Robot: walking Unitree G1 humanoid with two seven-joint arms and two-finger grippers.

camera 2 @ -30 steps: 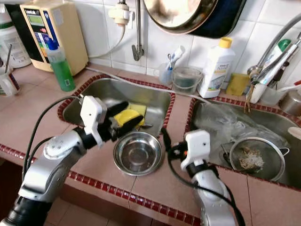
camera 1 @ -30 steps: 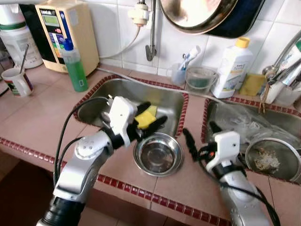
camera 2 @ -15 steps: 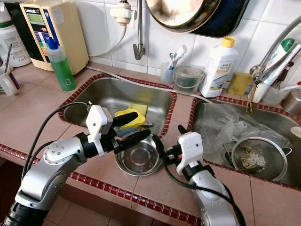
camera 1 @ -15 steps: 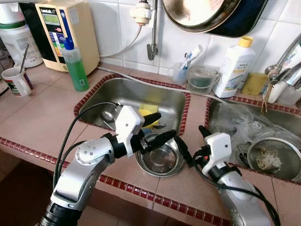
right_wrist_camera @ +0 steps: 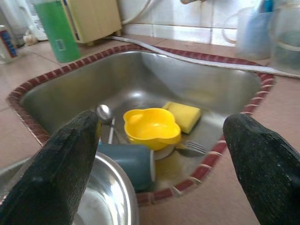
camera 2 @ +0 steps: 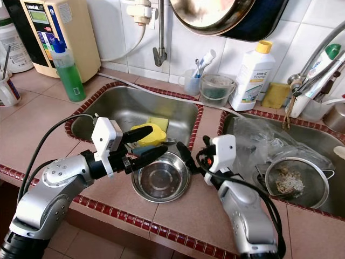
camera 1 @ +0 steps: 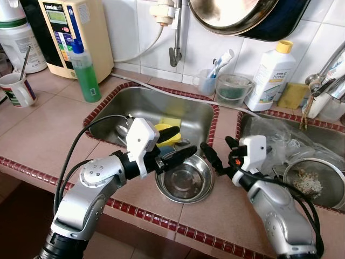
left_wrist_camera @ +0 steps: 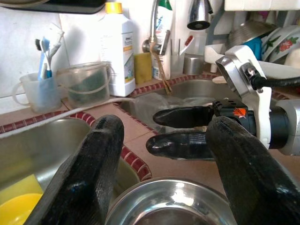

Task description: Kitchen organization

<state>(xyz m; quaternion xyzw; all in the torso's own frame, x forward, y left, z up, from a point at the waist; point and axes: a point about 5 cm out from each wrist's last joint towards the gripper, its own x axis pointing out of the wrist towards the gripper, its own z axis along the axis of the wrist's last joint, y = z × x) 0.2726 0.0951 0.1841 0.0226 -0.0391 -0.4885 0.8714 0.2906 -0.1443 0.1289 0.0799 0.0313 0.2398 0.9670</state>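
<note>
Steel bowl (camera 1: 184, 181): it is sitting on the tiled counter (camera 1: 48, 135), just near of the left sink (camera 1: 140, 105), its far rim reaching the sink's red edge; you are looking at an empty, shiny bowl.

Left gripper (camera 1: 177, 143): it is hovering over the bowl's left rim with its two black fingers spread wide; it is gripping nothing.

Right gripper (camera 1: 217, 152): it is coming in at the bowl's right rim, fingers parted wide, also carrying nothing.

Handling: I am judging the bowl light, rigid and slick; thin polished steel is likely to skate on the tile if you nudge it; pinching the rim, one finger inside and one outside, is looking like your best hold.

Edges: the sink drop lies right behind the bowl; a yellow bowl (right_wrist_camera: 151, 125), a sponge (right_wrist_camera: 183, 115), a dark cup (right_wrist_camera: 129, 159) and cutlery are lying down there.

Open room: bare tile is lying to the near left and near right; the right sink (camera 1: 329, 137), holding a strainer (camera 1: 312, 183), is crowding the far right.
</note>
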